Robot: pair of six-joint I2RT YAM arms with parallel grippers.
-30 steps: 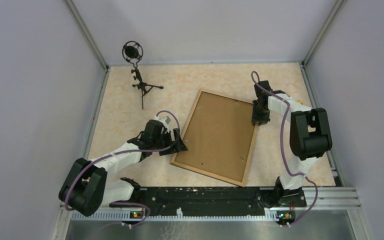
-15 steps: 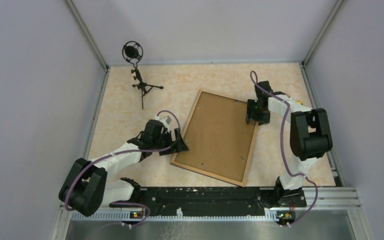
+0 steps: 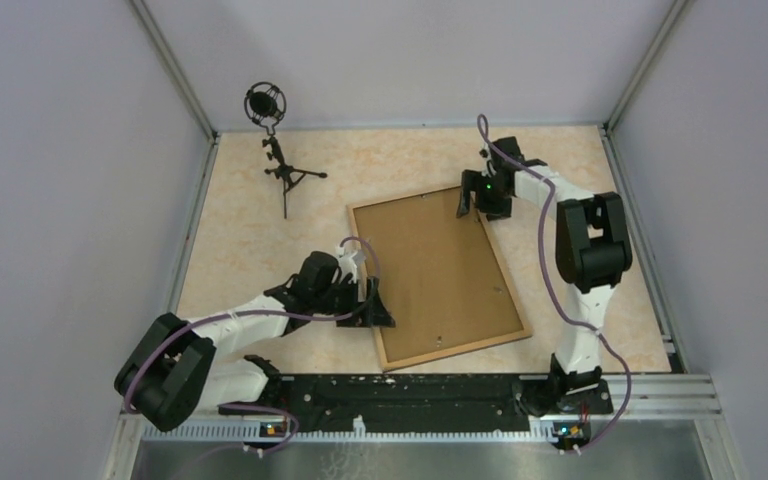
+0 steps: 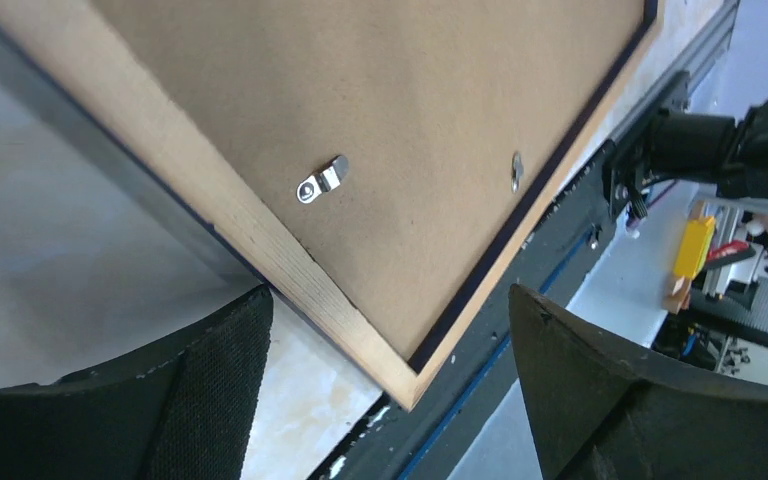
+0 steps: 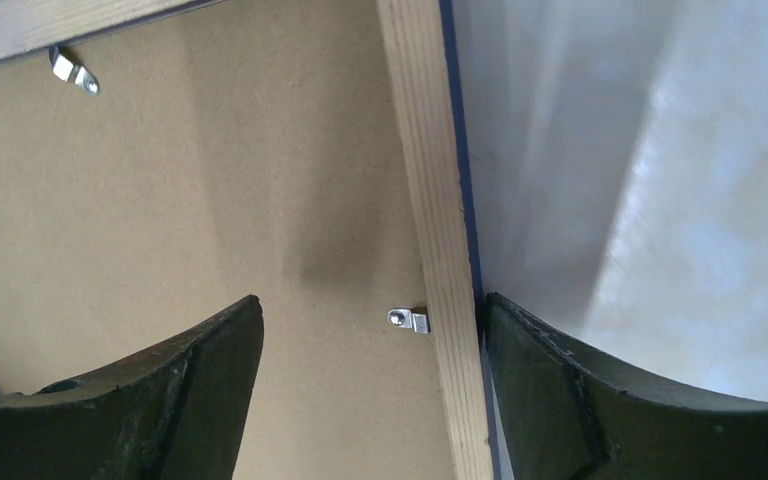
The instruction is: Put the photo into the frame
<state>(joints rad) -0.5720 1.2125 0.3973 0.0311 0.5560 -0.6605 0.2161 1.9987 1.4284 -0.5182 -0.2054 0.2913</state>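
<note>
Where it lies back-up on the table [image 3: 260,240], frame [image 3: 457,349]: long axis 11 to 5 o'clock; backing board [image 3: 430,270] sits inside it; photo not visible.
Left gripper [image 3: 380,310]: wide open, empty, at the frame's 8 o'clock corner.
Right gripper [image 3: 475,200]: wide open, empty, straddling the 1 o'clock rail.

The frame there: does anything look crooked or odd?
Yes. The frame lies askew to the edges of the table, back side up, so only its brown backing board and small metal clips show.
</note>
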